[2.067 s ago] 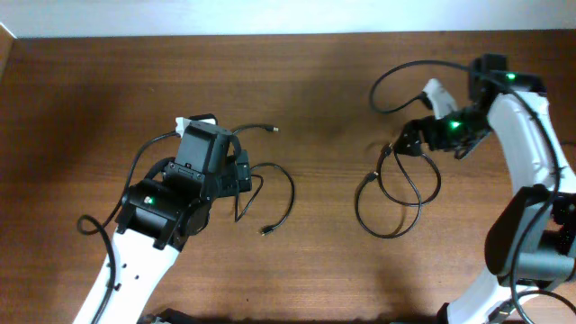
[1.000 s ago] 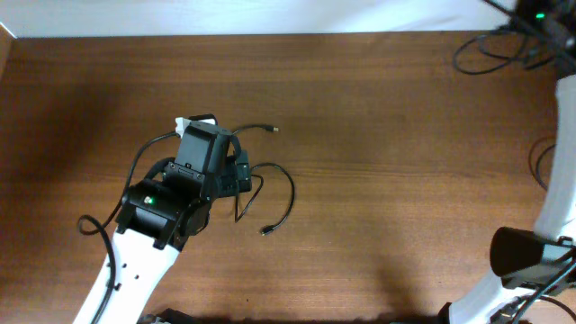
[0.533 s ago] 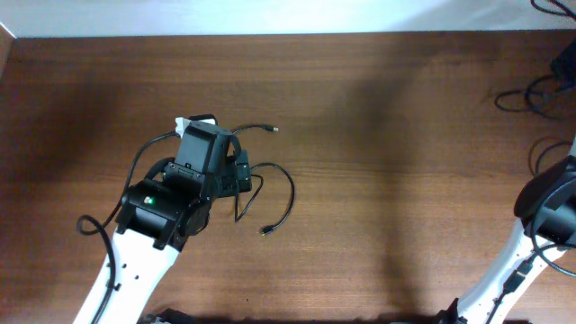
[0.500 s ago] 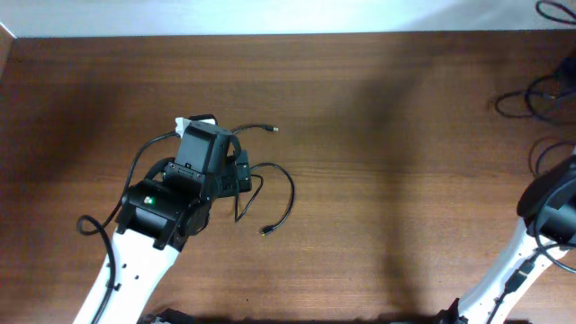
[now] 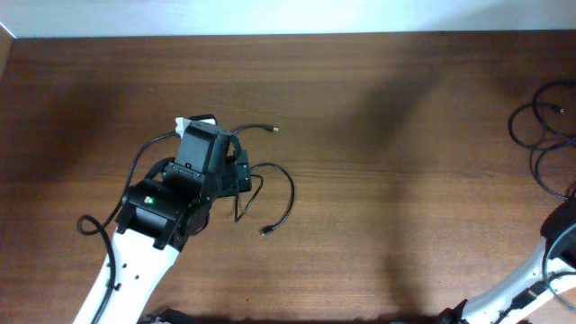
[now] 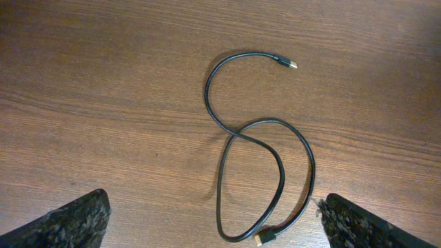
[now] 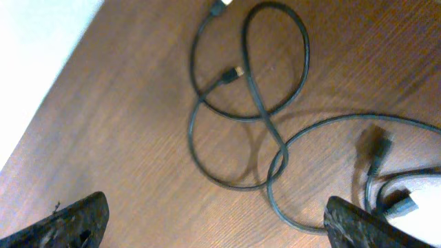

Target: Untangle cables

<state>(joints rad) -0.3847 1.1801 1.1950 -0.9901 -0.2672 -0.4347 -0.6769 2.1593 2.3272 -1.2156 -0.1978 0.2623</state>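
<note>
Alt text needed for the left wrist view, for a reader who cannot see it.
One thin black cable lies loose on the wooden table, curving in an S that crosses over itself into a loop, with a small plug at each end. The left hand is open, its dark fingertips in the bottom corners, touching nothing.

Left arm [image 5: 126, 270]: was white on its long link, black at joints and wrist housing.
Status light [image 5: 149, 200]: glowed green.
Wiring [image 5: 135, 167]: was thick, black, looped alongside.
Right arm [image 5: 522, 283]: was white.
Left fingertips [image 6: 69, 220]: were black, rough, speckled.
Right fingertips [image 7: 69, 219]: looked alike.
</note>
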